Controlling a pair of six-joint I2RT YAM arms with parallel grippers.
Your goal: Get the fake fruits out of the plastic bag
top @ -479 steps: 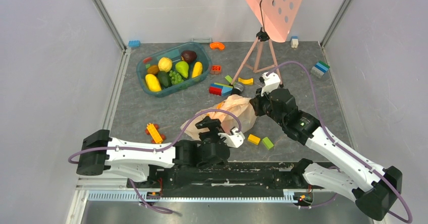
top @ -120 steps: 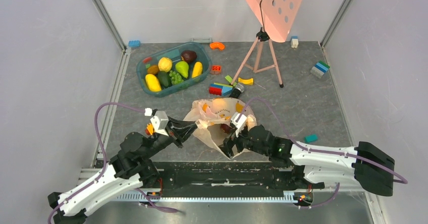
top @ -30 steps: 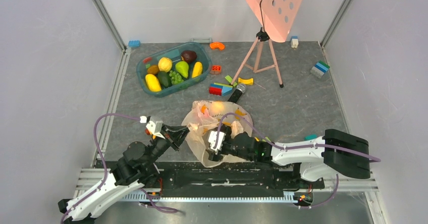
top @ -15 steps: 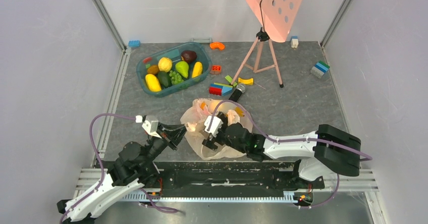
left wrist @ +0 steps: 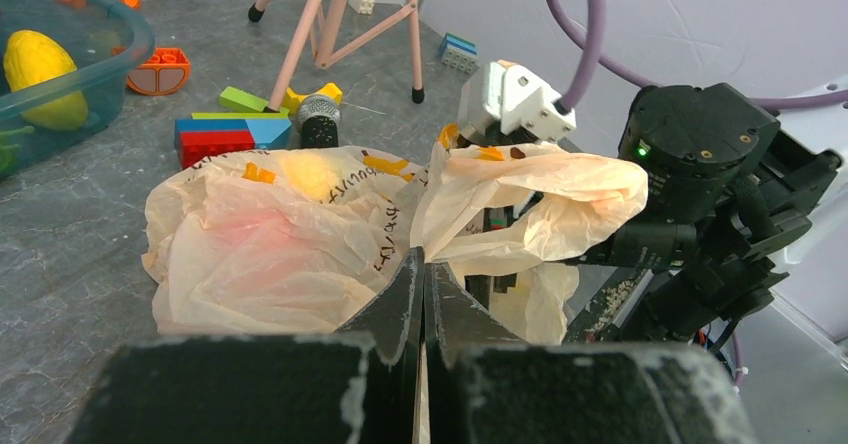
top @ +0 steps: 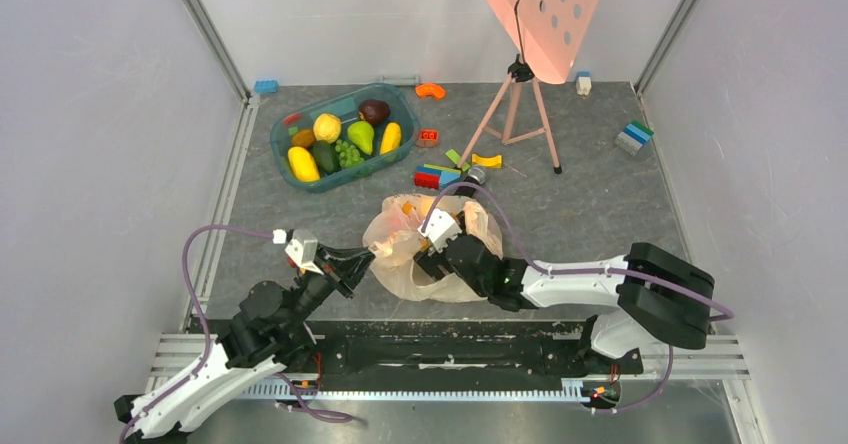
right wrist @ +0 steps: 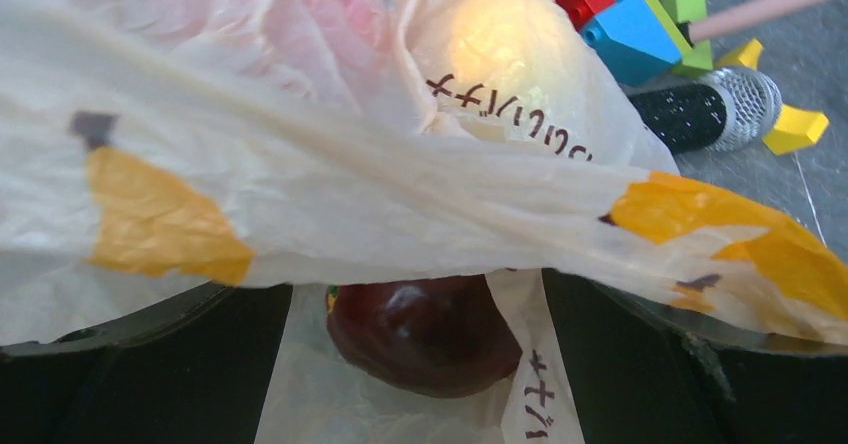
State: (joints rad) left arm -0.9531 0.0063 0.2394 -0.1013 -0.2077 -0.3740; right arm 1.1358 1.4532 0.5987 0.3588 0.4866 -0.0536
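Observation:
The plastic bag [top: 425, 264] lies crumpled on the mat between both arms. My left gripper [top: 372, 255] is shut on its near-left edge, and the left wrist view shows the film [left wrist: 270, 249] pinched in that gripper [left wrist: 422, 262]. My right gripper [top: 440, 247] reaches into the bag's mouth under a raised flap. In the right wrist view a dark maroon fruit [right wrist: 422, 334] rests on the bag's floor between the wide-open fingers [right wrist: 640, 364], touching neither. Red [left wrist: 240, 234] and yellow [left wrist: 310, 176] shapes glow through the film.
A teal tub [top: 281, 154] at the back left holds several fake fruits [top: 327, 127]. Toy blocks [top: 436, 176] and a black microphone-like piece [top: 470, 177] lie just beyond the bag. A pink tripod [top: 515, 104] stands behind them. More blocks [top: 632, 136] sit at the far right.
My right gripper has pushed forward, away from the table's near edge and deeper under the bag's flap. The left gripper keeps its pinch, nearly still.

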